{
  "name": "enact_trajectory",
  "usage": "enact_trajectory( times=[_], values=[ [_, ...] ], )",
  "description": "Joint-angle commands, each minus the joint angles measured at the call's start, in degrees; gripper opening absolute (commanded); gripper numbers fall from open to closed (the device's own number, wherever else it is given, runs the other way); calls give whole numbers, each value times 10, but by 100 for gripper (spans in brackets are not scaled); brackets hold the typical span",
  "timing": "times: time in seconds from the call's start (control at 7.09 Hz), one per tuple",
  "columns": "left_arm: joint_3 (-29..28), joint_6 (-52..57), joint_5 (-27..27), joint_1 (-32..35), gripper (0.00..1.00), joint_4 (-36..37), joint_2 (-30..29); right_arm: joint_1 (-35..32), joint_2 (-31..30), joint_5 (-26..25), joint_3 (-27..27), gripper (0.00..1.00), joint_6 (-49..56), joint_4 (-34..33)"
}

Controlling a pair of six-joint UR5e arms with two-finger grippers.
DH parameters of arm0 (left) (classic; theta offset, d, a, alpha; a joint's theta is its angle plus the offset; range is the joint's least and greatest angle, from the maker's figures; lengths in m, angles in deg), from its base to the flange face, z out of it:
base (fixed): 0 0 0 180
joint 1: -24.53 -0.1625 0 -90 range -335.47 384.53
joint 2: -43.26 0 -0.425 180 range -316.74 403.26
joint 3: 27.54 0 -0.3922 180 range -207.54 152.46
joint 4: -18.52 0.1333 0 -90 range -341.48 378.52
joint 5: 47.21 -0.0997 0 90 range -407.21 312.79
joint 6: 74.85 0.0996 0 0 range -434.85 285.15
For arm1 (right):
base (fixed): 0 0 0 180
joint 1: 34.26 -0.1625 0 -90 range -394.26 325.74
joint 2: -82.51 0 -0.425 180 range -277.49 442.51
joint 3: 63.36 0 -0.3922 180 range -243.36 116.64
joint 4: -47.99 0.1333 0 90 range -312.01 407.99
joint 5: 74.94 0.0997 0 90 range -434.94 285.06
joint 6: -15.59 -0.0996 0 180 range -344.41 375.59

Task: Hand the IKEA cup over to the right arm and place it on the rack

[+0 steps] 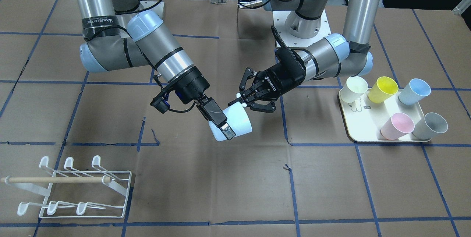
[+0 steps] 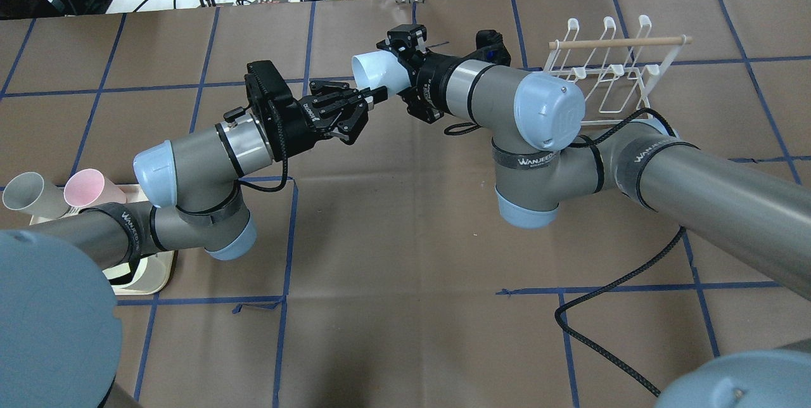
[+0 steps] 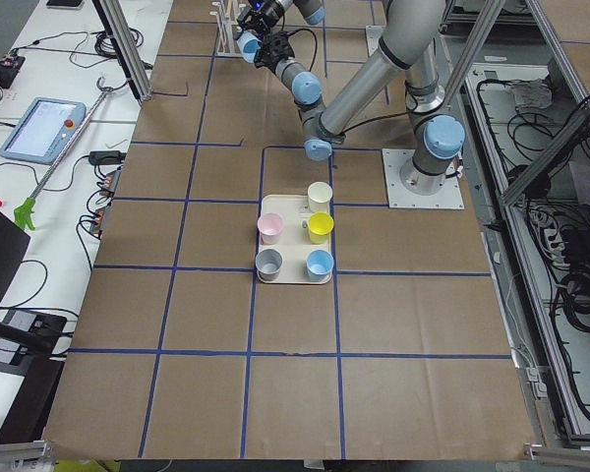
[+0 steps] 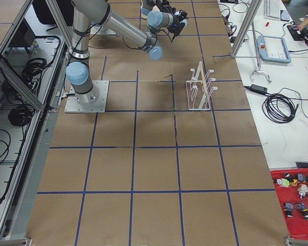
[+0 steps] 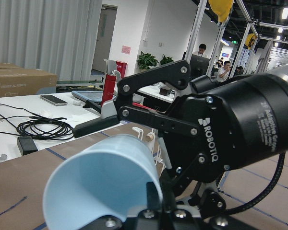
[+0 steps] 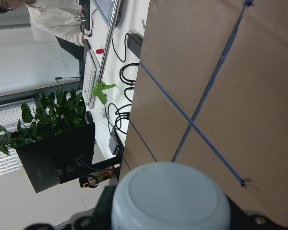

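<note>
A pale-blue cup [image 1: 239,123] hangs in mid-air over the table's middle between both grippers. My left gripper [image 1: 237,99] is shut on the cup's rim, which also shows in the overhead view [image 2: 374,72]. The right arm [image 1: 162,45] reaches in from the other side. My right gripper [image 1: 228,133] straddles the cup's side wall, one finger lying across it. In the left wrist view a small gap shows between that finger [image 5: 98,125] and the cup [image 5: 101,187], so it looks open. The cup's base [image 6: 170,196] faces the right wrist camera. The rack [image 1: 55,179] stands empty.
A cream tray [image 1: 368,119] beside the left arm holds several cups: white, yellow, blue, pink and grey. The rack [image 2: 608,78] sits far out on the right arm's side. Brown paper with blue tape lines covers the table.
</note>
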Motion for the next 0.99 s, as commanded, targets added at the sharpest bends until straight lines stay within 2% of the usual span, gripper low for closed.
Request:
enact_trajectory(
  times=[0.0,0.14,0.28,0.42,0.56,0.85],
  values=[
    [0,-1,0,0,15,0,1,0,-1,2,-1,49,2,0],
    [0,-1,0,0,23,0,2,0,-1,3,-3,47,2,-1],
    [-3,-15,-2,0,41,0,3,0,-1,5,-3,47,2,0],
    [-7,-24,-12,0,80,1,-2,0,-1,5,-3,47,3,0],
    [-8,-25,-13,0,95,12,-3,0,-1,4,-3,46,3,1],
    [-5,-25,-16,-9,99,26,-4,0,0,3,0,46,4,1]
  ],
)
